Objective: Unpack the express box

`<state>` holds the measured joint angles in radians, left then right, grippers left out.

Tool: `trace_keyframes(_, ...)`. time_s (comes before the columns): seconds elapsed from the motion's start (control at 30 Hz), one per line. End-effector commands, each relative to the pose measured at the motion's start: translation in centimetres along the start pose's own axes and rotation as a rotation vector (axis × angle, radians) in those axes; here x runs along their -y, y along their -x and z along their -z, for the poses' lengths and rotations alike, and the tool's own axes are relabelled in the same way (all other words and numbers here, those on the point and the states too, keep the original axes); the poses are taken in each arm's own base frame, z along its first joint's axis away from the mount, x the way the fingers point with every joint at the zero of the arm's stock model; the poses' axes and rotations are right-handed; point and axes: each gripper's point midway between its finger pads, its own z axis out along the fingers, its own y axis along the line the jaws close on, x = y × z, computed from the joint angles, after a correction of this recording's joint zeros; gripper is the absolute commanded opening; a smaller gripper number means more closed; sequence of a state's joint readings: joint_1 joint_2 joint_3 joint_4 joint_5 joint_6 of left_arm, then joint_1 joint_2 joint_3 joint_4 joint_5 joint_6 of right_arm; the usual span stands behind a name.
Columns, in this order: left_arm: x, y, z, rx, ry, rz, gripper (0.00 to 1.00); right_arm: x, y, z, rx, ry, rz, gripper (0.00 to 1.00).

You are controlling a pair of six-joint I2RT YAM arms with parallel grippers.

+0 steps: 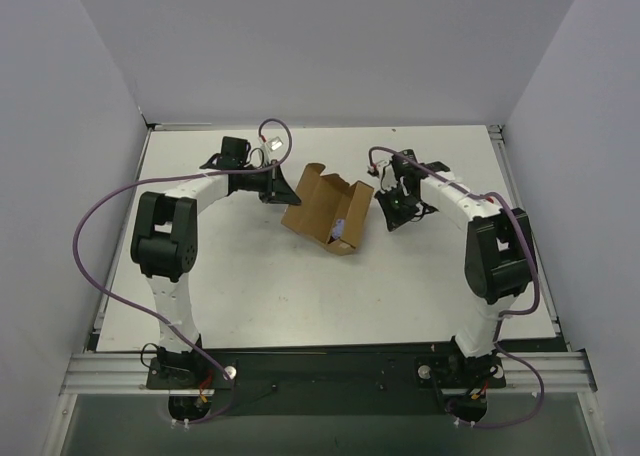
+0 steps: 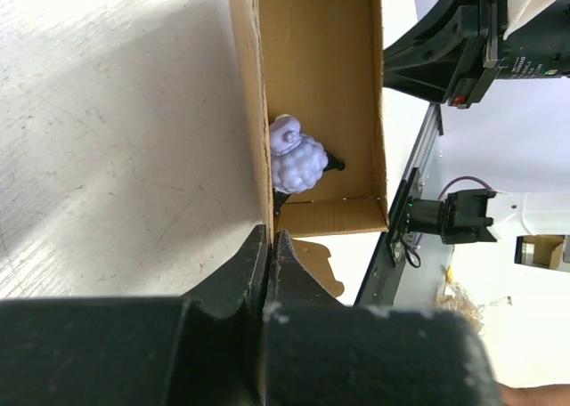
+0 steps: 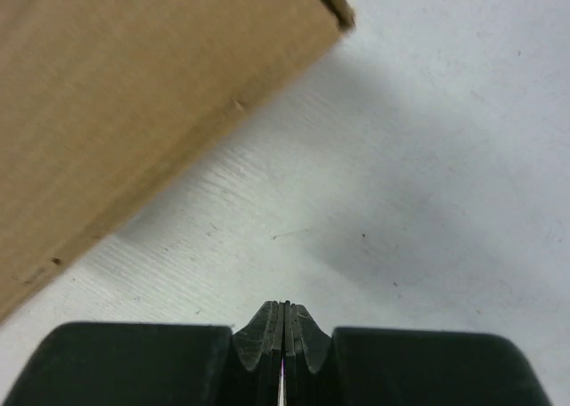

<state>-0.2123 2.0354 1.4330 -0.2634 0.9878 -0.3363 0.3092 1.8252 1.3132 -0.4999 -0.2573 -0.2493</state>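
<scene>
Unpacking step, top view: the flaps of the small brown cardboard express box (image 1: 322, 208) are folded out and the contents are still inside, so this is judged to be the emptying stage.
Box position, top view: on the white table (image 1: 300, 296), mid-width and nearer the far edge than the near one, between the left gripper (image 1: 283, 188) and the right gripper (image 1: 392, 213).
Box axis, top view: the long axis slants from far-right to near-left, and the mouth faces up.
Left tool, left wrist view: the fingers are pinched together on the box's thin side wall, steadying it.
Contents, left wrist view: a lilac-white fluffy soft toy (image 2: 298, 161) lies against that same wall, towards the end panel.
Right tool, right wrist view: the fingers are pressed together with nothing between them. The box's plain tan outer side sits up-left, apart from them.
Next move, judged: the right tool must spread its fingers, come over the mouth and reach down for the toy while the left tool holds the wall.
</scene>
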Motion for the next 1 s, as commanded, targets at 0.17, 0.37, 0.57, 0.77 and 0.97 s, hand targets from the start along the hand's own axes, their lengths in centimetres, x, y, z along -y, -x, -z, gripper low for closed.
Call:
trace_keyframes(0.17, 8.9, 4.9, 2.9, 0.099, -0.28, -0.146, 0.0, 1.2, 10.5, 6.2, 0.237, -0.134, 0.131, 0.0)
trace_keyframes(0.37, 9.9, 6.3, 2.8, 0.121, -0.356, -0.014, 0.0, -2.4, 14.7, 8.9, 0.364, -0.115, 0.199, 0.0)
trace_keyframes(0.57, 5.8, 5.9, 1.8, 0.118, -0.283, 0.146, 0.0, -6.5, 13.6, 5.1, 0.29, -0.007, 0.211, 0.0)
trace_keyframes(0.77, 1.4, 5.3, 3.0, 0.179, -0.203, 0.267, 0.0, -7.2, 12.9, 2.0, 0.229, 0.035, 0.165, 0.0)
trace_keyframes(0.97, -0.7, 4.1, 4.1, 0.193, -0.163, 0.329, 0.17, -7.0, 12.5, -1.1, 0.181, 0.036, 0.164, 0.0)
